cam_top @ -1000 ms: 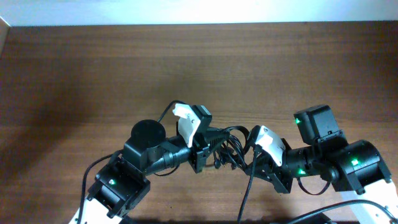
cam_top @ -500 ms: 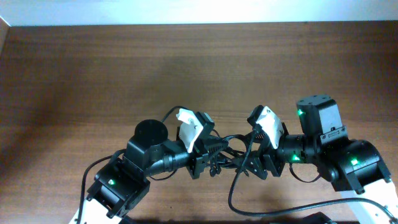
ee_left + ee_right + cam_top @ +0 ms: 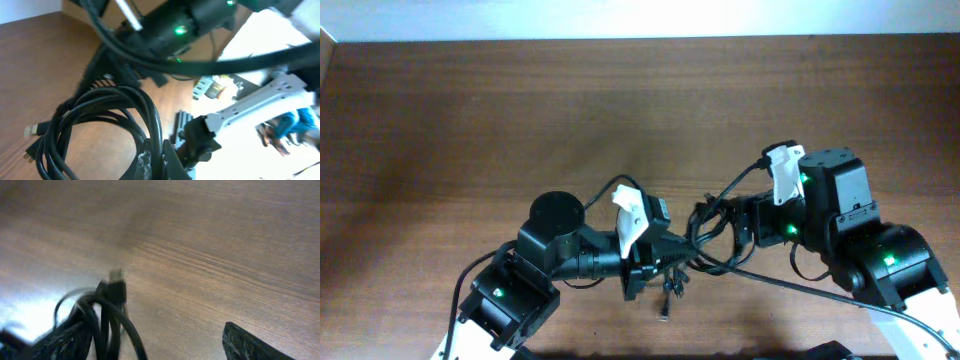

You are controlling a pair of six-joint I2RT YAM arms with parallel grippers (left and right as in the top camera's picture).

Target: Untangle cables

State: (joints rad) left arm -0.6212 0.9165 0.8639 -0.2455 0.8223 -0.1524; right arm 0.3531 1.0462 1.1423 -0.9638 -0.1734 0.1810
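The cables (image 3: 695, 245) form a black tangle of loops hanging between my two grippers above the brown table (image 3: 520, 110). My left gripper (image 3: 660, 258) is shut on a strand of that tangle. In the left wrist view the strand passes between the closed jaws of the left gripper (image 3: 156, 161), with the cable loops (image 3: 100, 127) fanning out to the left. My right gripper (image 3: 732, 222) stands open at the right side of the tangle. In its wrist view the right gripper (image 3: 155, 342) has its fingers far apart, and the cable loops (image 3: 107, 317) and a plug (image 3: 116, 276) sit by the left finger.
A small plug end (image 3: 665, 302) dangles below the tangle, near the table's front. The right wrist camera's own cable runs past the tangle toward the lower right over the right arm's base (image 3: 885, 265). The left arm's body (image 3: 555, 240) fills the lower left.
My right gripper has opened and let go of the strand it held. It has swung toward the back right. The left gripper, still shut, has shifted slightly, and the tangle has stretched out.
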